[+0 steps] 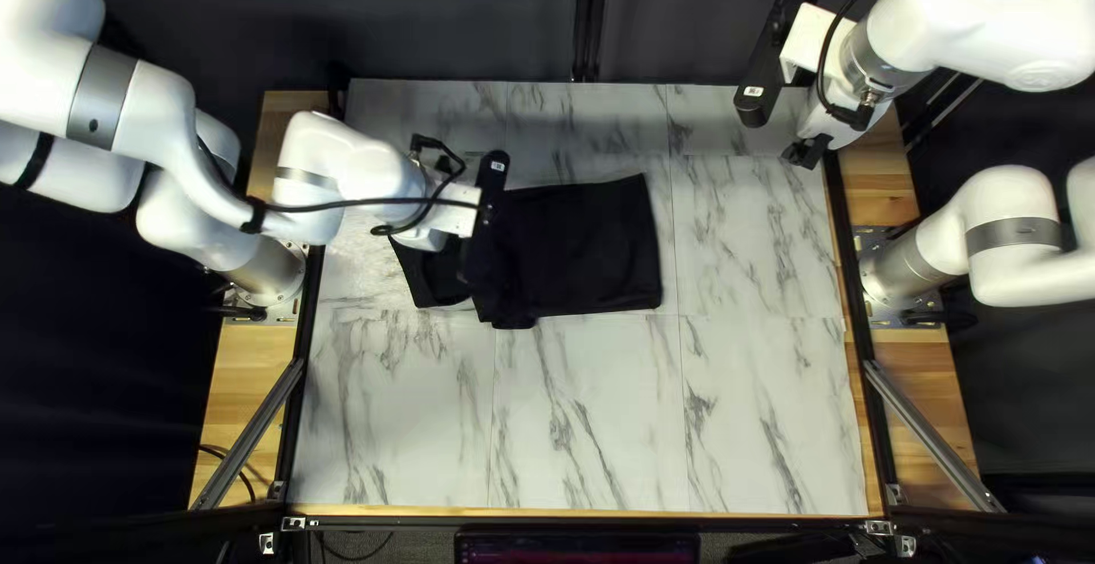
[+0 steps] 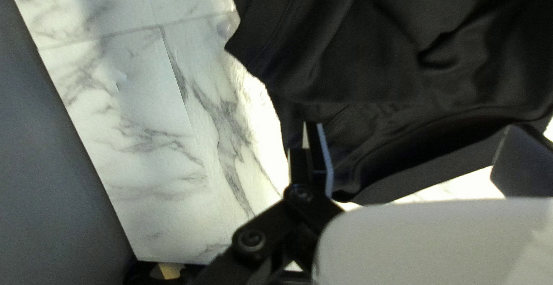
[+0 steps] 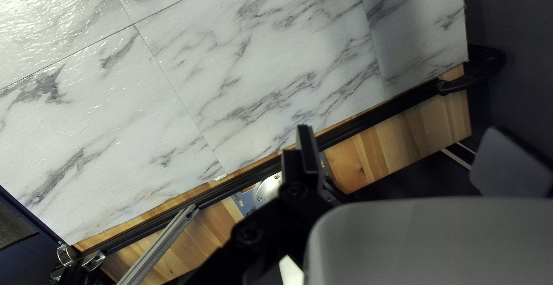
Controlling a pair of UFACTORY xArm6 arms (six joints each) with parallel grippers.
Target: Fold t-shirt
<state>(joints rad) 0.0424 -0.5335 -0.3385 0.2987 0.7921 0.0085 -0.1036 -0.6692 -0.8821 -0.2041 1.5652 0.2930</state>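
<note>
Fabric of a black t-shirt [image 1: 593, 250] lies on the white, grey-veined marble-look tabletop [image 1: 593, 416], a little toward the far side. Its part at the right is a flat, nearly rectangular panel; nearer the white left arm [image 1: 160, 119] it turns uneven, with a narrower flap jutting out. The arm crosses over that end, so part of the outline is hidden, and black on black makes the layers hard to separate.

My left gripper [image 1: 456, 220] is above this rumpled end, its fingertips out of sight in the top left view. In its wrist view the left gripper [image 2: 416, 146] stands wide, with creased cloth beneath and between its fingers but not pinched. One finger shows plainly; only the dark, blurred tip of the other emerges past the pale housing. The shirt runs out of that view, so its full shape cannot be told there.

My right gripper [image 1: 808, 151] hangs near the tabletop's far corner, well apart from the shirt, beneath the white right arm [image 1: 970, 22], which is cut off above. Its fingers are also spread wide, the second mostly hidden and blurred. Beneath them run the black rail [image 3: 368, 122] and light wooden border [image 3: 397, 138]; just a dark corner of the shirt enters its wrist view.
</note>
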